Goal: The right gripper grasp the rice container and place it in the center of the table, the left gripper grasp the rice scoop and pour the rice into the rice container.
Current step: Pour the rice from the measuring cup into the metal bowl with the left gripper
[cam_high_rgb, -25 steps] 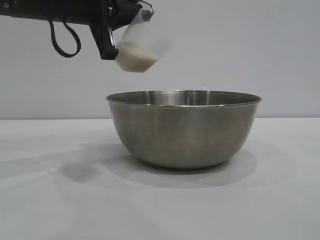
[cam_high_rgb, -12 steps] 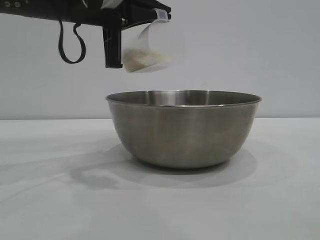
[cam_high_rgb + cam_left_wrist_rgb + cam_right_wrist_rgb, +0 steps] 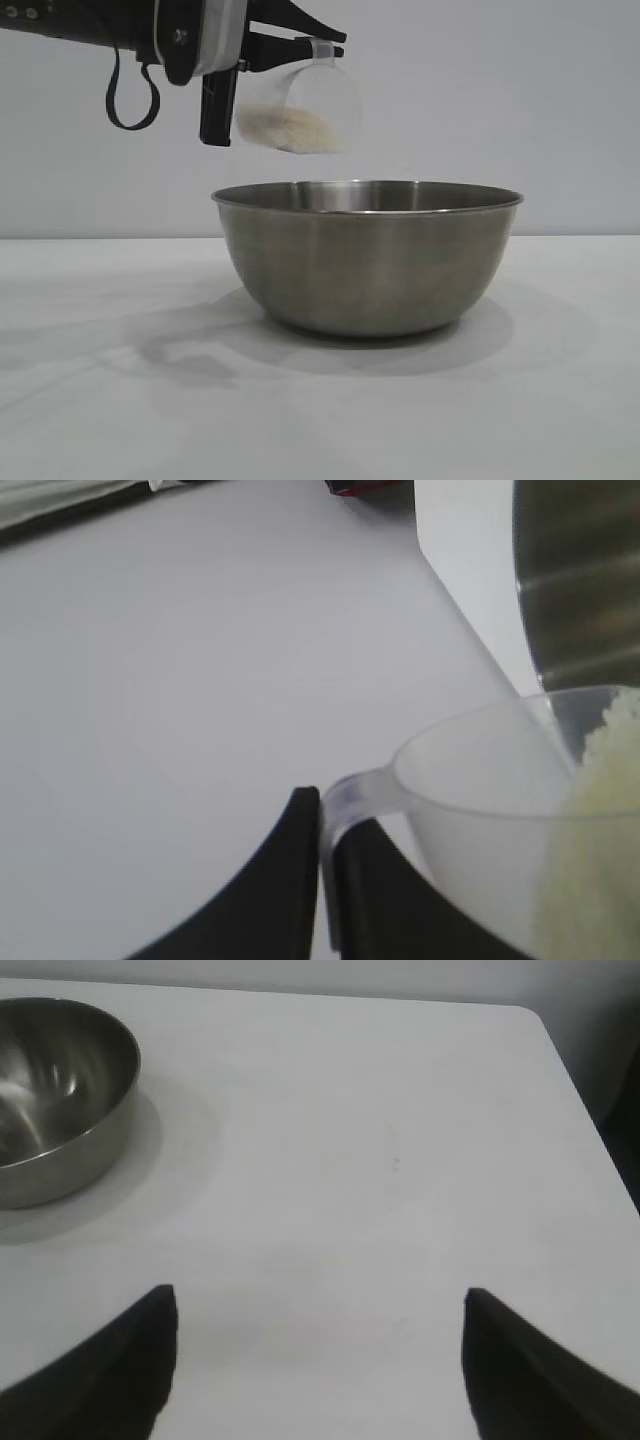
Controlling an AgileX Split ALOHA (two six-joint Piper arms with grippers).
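Above the bowl, left jaws: the left gripper point(image 3: 318, 45) has its two black fingers point(image 3: 285, 880) pinched tight on the small side handle of the rice scoop point(image 3: 300, 110), nothing else steadying it.
Scoop: clear plastic, tipped onto its side, hanging over the near-left part of the rice container point(image 3: 367, 255) and clear of its rim.
Rice: an off-white heap point(image 3: 290, 130) lying along the low wall of the scoop, close to the lip; none seems to have spilled yet, as far as I can tell.
Bowl: the steel container stands upright on the table point(image 3: 100, 400), its inside hidden from the front.
Right jaws: the right gripper point(image 3: 315, 1360) sits well away from the bowl with its fingers spread wide, holding nothing.
Risk, aim: the scoop's mouth looks nearer the bowl's left rim than its middle, so I'd judge a fast tip could throw grains over that edge onto the table.
Risk, grip: the hold is on a thin handle only; more rolling might let the scoop twist or slip between the fingers.
Risk, bowl: light and unheld, it could skid if the scoop drops and knocks the rim.
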